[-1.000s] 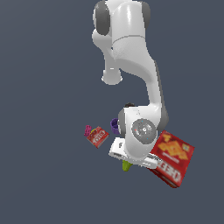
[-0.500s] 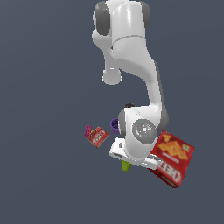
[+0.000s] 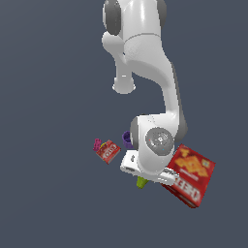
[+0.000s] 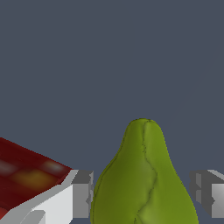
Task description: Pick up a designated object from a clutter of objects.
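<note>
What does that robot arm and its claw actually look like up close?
The arm is glossy white, built from rounded, bulbous segments with dark grey caps at the joints, including a grey disc near the wrist. No cables show. The claw has blocky, squared-off fingers in flat grey and white.

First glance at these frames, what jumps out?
In the wrist view, the green pear fills the foreground, sitting between the tool's two grey fingertips, with a gap visible on one side. In the exterior view, the white arm hangs over the clutter, hiding most of the pear, and the big red cracker box lies just to the exterior view's right of it.
</note>
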### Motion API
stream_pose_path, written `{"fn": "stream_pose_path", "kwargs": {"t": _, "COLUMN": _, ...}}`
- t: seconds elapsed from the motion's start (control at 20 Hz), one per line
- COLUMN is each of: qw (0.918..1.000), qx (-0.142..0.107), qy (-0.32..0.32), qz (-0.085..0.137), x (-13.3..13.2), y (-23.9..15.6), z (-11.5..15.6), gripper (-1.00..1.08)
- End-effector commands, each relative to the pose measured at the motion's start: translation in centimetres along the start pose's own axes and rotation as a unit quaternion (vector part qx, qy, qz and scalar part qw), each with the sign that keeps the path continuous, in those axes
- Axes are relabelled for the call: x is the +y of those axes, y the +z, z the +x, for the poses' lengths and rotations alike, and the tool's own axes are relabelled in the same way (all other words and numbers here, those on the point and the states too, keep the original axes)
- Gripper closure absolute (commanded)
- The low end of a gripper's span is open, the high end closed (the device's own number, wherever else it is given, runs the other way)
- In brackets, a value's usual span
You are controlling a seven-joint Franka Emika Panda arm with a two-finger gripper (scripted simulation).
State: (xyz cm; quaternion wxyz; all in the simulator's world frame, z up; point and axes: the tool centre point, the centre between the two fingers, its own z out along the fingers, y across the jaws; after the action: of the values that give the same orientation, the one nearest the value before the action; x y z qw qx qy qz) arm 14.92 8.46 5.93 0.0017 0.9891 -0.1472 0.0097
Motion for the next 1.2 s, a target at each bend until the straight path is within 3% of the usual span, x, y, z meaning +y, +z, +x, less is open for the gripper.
{"fn": "stream_pose_path", "kwargs": {"t": 0.0, "qw": 1.0, "qx": 0.001, "qy": 0.0, "qz": 0.001, "x": 0.3, "y": -1.2, "z": -0.1, "gripper": 1.08}}
{"fn": "stream_pose_path", "kwargs": {"t": 0.4, "qw": 1.0, "qx": -0.001, "qy": -0.002, "qz": 0.001, "x": 2.0, "y": -6.9, "z": -1.1, "gripper": 1.08}}
{"fn": "stream_pose_path", "kwargs": {"t": 1.15, "qw": 1.0, "qx": -0.006, "qy": -0.005, "qz": 0.001, "x": 7.1, "y": -23.8, "z": -3.7, "gripper": 1.08}}
